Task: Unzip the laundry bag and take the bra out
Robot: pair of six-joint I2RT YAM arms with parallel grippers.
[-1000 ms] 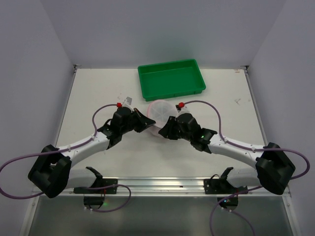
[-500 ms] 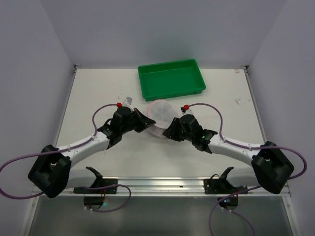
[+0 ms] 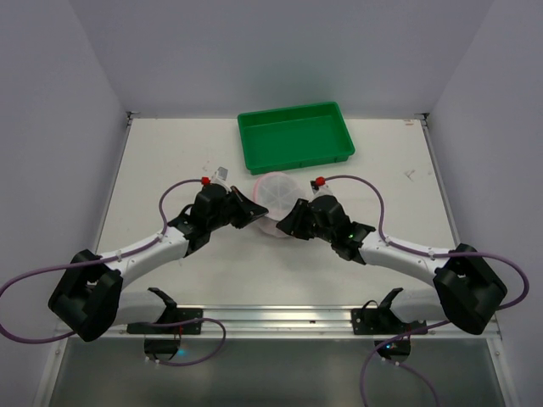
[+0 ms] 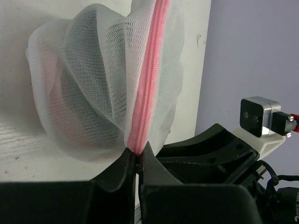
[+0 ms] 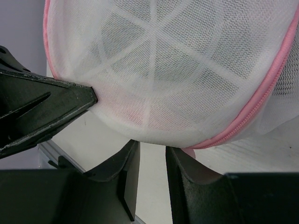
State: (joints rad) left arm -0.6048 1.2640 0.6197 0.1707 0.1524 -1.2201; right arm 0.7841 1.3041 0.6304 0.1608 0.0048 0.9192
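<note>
The laundry bag (image 3: 276,191), a white mesh dome with a pink zipper edge (image 4: 149,84), stands on edge at the table's middle between both arms. My left gripper (image 4: 138,156) is shut on the bag's pink zipper edge at its lower end, and in the top view it (image 3: 257,212) sits at the bag's left. My right gripper (image 5: 152,147) is open just under the bag's (image 5: 177,65) rounded rim, with bare table showing between its jaws. A pink zipper band (image 5: 261,107) curves past its right finger. The bra is hidden; only dim pinkish-grey shading shows through the mesh.
A green rectangular tray (image 3: 295,136) lies at the back of the table, just behind the bag. The left gripper's black fingers (image 5: 46,107) reach into the right wrist view from the left. White walls enclose the table on three sides.
The right wrist has shifted slightly at the bag's lower right edge. The left arm and the bag have stayed put.
</note>
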